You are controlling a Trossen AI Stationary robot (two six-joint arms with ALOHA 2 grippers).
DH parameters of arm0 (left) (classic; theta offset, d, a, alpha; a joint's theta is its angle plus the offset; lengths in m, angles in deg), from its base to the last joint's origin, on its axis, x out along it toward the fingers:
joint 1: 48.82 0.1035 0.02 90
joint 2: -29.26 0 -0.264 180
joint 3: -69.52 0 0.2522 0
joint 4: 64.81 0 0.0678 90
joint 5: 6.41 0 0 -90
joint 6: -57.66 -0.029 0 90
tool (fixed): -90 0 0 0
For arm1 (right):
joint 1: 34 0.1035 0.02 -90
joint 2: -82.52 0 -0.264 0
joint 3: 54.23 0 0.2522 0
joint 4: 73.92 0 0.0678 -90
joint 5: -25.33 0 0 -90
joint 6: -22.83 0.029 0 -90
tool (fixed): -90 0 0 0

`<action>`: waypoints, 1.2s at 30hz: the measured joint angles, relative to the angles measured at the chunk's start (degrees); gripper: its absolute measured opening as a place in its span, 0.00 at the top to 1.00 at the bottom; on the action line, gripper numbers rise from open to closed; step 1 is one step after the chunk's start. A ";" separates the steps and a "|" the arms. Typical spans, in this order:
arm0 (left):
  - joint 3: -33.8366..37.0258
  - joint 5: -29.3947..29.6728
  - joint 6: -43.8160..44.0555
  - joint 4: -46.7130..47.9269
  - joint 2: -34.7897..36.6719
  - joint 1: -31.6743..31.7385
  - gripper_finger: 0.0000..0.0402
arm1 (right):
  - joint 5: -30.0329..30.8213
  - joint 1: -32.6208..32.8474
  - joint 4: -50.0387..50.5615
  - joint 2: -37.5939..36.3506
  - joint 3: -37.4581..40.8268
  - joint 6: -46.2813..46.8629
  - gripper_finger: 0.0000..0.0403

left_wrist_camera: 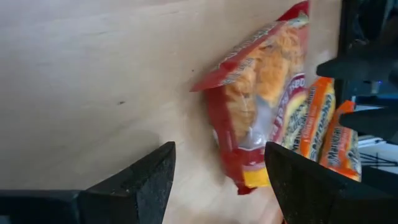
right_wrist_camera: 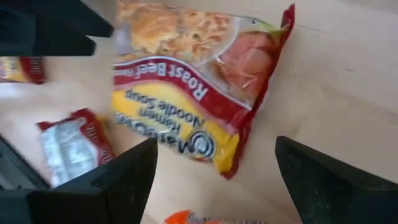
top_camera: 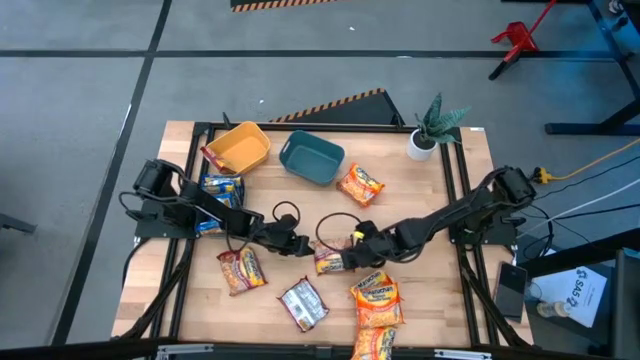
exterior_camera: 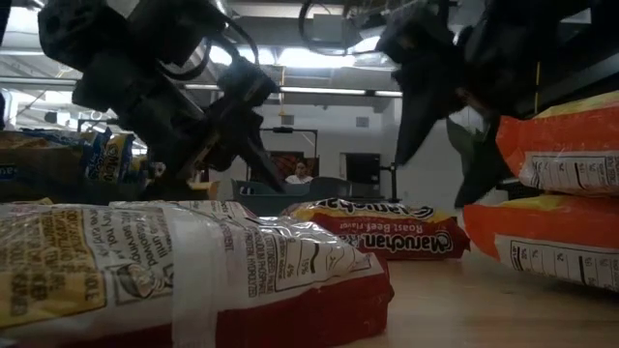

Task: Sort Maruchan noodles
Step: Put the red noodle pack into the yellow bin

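Observation:
A red-maroon Maruchan Roast Beef packet (top_camera: 330, 259) lies flat on the wooden table (top_camera: 420, 205) between my two grippers; it also shows in the right wrist view (right_wrist_camera: 193, 93) and the left wrist view (left_wrist_camera: 261, 106). My left gripper (top_camera: 300, 245) stands open just to the packet's left, low over the wood, its fingers (left_wrist_camera: 155, 180) short of the packet's end. My right gripper (top_camera: 352, 258) hangs open over the packet's right end, slanting down, with nothing between its fingers (right_wrist_camera: 124, 180). Other noodle packets lie scattered around.
A yellow bin (top_camera: 240, 147) and a teal bin (top_camera: 311, 157) stand at the back, a potted plant (top_camera: 430, 130) at the back right. Blue packets (top_camera: 220, 188) lie left, an orange one (top_camera: 360, 184) by the teal bin. Near the front lie a red one (top_camera: 241, 270), a silver-backed one (top_camera: 303, 303) and orange ones (top_camera: 376, 300).

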 joint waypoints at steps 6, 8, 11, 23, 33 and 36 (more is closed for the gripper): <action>-0.27 -0.86 1.42 -4.85 -3.50 0.07 0.40 | -0.19 -0.04 -2.02 2.23 0.00 0.69 0.22; -0.28 -1.05 1.33 -5.10 -3.64 0.15 0.40 | -0.22 -0.04 -3.20 3.06 0.00 0.72 0.22; -0.19 -1.05 0.32 -6.32 -3.73 0.26 0.40 | -0.19 -0.25 -4.70 4.06 0.00 0.69 0.22; -0.09 -0.41 -1.65 -7.40 -3.86 0.26 0.40 | -2.13 -3.12 -15.09 7.44 0.00 -2.05 0.22; 0.27 -13.51 -6.16 -5.13 -1.62 -0.38 0.40 | -2.31 -3.06 -16.13 7.44 0.00 -3.42 0.22; 0.07 -8.52 -5.08 -1.09 -0.96 -0.14 0.40 | -2.26 -3.08 -15.93 7.42 0.00 -3.42 0.22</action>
